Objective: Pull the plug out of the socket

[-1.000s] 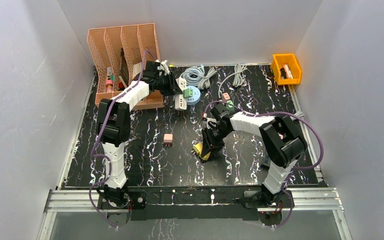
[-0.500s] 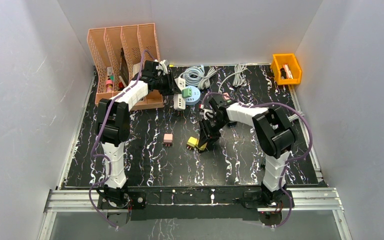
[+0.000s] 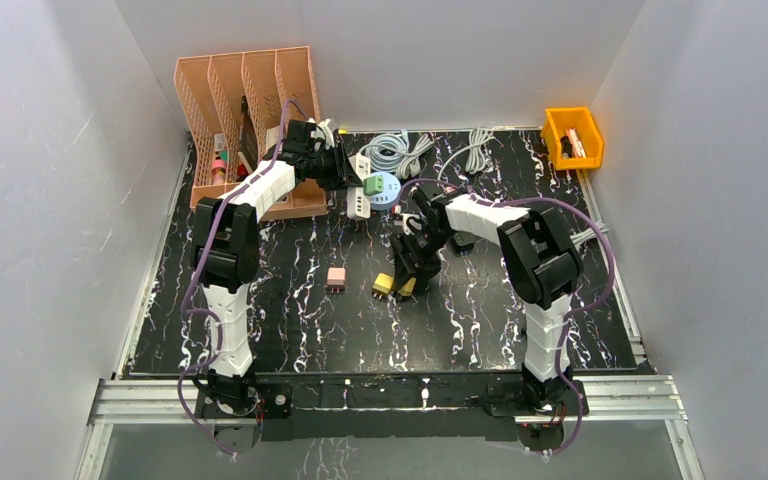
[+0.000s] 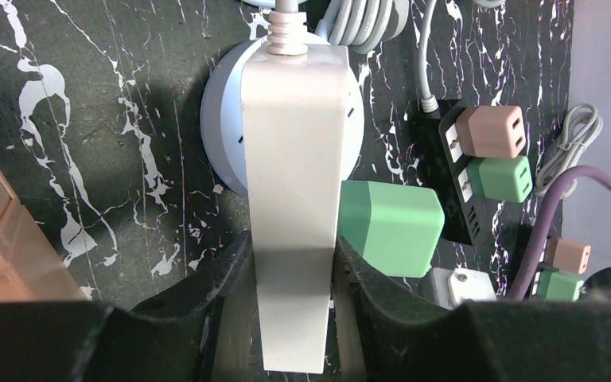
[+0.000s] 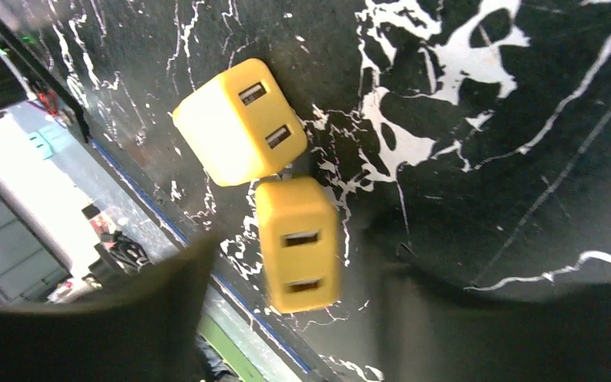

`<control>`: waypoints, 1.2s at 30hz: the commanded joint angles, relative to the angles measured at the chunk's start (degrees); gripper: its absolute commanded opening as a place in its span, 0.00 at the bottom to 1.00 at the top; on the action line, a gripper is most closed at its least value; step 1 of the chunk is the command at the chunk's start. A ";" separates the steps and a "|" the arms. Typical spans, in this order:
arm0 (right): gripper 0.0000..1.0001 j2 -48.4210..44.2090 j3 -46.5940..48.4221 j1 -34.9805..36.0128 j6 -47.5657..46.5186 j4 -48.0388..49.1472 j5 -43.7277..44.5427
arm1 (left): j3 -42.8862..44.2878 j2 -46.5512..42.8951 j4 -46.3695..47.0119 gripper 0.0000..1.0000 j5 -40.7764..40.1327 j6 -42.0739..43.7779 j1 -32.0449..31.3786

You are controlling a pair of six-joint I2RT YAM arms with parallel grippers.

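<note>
While the left gripper (image 4: 293, 267) clamps the power strip (image 4: 294, 159), the open right gripper (image 5: 286, 270) should take the green plug (image 4: 390, 227) squarely and pull straight out.

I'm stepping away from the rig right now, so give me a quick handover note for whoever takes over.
Left gripper: shut on the white power strip, over the round socket.
Right gripper: open, straddling one of two yellow adapters lying loose on the mat.
Done: the yellow adapters and a pink adapter lie unplugged.
Left: the green adapter appears plugged into the held strip; probably pull it next.
</note>
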 commanded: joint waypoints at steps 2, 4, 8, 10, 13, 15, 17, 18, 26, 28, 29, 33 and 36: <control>0.98 -0.14 4.46 -0.29 -3.06 -4.49 3.33 | 0.19 -4.29 1.74 0.00 1.43 -0.41 0.96; 0.99 -0.30 5.12 -0.27 -2.72 -4.18 4.08 | -0.27 -4.35 2.21 0.00 1.74 -0.78 0.96; 0.98 -1.94 5.00 -0.26 -1.35 -2.35 6.93 | -1.25 -4.79 2.63 0.00 1.79 -1.00 0.92; 0.98 -3.18 4.66 -0.24 -0.98 -1.70 9.50 | -1.63 -5.07 2.73 0.00 1.81 -1.04 0.94; 0.89 -4.22 4.06 -0.28 -0.60 -1.50 11.08 | -1.81 -5.06 2.87 0.00 1.82 -0.98 0.96; 0.82 -4.43 3.44 -0.32 -0.09 -1.08 10.59 | -1.82 -4.99 3.06 0.00 1.93 -1.00 0.93; 0.70 -4.42 2.67 -0.29 0.40 -0.30 9.73 | -1.80 -4.95 3.31 0.00 2.02 -1.23 0.90; 0.65 -4.42 2.37 -0.29 0.70 0.03 9.38 | -1.76 -4.81 3.37 0.00 2.11 -1.32 0.91; 0.36 -3.20 2.47 -0.24 1.62 1.28 7.09 | -1.61 -4.86 3.06 0.00 2.16 -1.00 0.96; 0.36 -2.73 2.99 -0.24 1.75 1.33 6.53 | -1.77 -4.96 3.25 0.00 2.16 -1.07 0.96; 0.36 -2.46 3.39 -0.24 1.74 1.27 6.14 | -1.76 -4.94 3.39 0.00 2.23 -1.20 0.93; 0.49 -2.97 8.32 -0.56 1.05 -0.63 8.26 | -1.74 -5.12 3.65 0.00 2.42 -1.43 0.91; 0.64 -6.36 13.48 -2.56 1.13 1.71 7.92 | -2.22 -5.71 4.27 0.00 2.95 -1.96 0.96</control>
